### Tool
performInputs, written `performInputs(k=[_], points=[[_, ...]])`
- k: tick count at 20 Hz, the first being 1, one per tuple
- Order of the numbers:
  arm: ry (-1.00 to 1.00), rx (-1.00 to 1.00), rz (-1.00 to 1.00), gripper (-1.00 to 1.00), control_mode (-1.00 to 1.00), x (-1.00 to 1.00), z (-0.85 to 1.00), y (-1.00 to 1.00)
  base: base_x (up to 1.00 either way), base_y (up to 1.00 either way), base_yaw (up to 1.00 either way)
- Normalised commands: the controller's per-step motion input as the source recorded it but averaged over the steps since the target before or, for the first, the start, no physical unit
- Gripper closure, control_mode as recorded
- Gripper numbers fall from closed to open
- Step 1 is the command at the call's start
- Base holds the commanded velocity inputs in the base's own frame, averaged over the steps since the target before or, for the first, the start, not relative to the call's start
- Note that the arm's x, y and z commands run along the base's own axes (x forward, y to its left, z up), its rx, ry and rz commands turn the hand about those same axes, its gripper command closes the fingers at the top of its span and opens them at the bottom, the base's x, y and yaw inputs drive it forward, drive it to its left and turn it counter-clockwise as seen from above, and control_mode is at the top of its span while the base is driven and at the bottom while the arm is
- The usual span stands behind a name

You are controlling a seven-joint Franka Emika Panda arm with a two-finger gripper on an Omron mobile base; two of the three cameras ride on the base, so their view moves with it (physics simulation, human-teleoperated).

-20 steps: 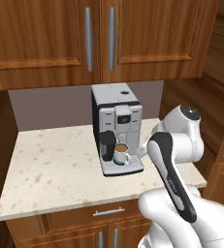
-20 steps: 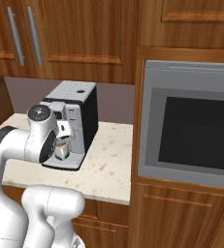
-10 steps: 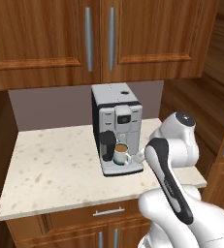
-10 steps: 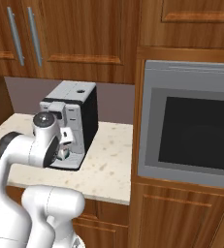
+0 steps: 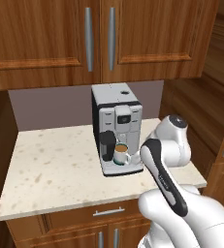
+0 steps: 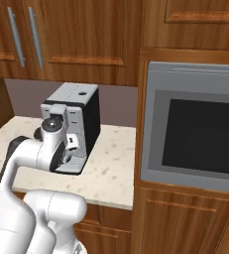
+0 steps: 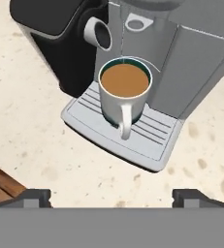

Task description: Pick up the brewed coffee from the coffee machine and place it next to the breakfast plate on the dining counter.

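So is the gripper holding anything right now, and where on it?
Nothing is held. The gripper is open, short of the white ceramic mug of brown coffee on the machine's grey drip tray.

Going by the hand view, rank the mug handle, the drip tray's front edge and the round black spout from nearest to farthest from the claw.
From the open claw:
1. Drip tray front edge, lowest in the view, just ahead of the fingertips.
2. Mug handle, pointing back toward the claw, above the tray's edge.
3. Round black spout, up left on the coffee machine, behind the mug.

A home kitchen is shown by wooden cabinets [image 5: 99,43], a speckled worktop [image 5: 55,169], a coffee machine [image 5: 116,128] and a built-in oven [image 6: 195,134].
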Motion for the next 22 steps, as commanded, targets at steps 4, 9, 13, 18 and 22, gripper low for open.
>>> performInputs(k=[4, 9, 13, 18, 22], points=[[0.0, 0.0, 0.0, -1.0, -1.0, 0.37, -0.42, 0.0, 0.0, 0.0, 0.0], [0.06, 0.0, 0.0, -1.0, -1.0, 0.36, -0.16, 0.02, 0.0, 0.0, 0.0], [0.09, 0.0, 0.0, -1.0, -1.0, 0.37, -0.21, 0.05, 0.0, 0.0, 0.0], [0.1, 0.0, 0.0, -1.0, -1.0, 0.27, -0.26, 0.05, 0.0, 0.0, 0.0], [0.06, 0.0, 0.02, -1.0, -1.0, 0.26, -0.26, 0.06, 0.0, 0.0, 0.0]])
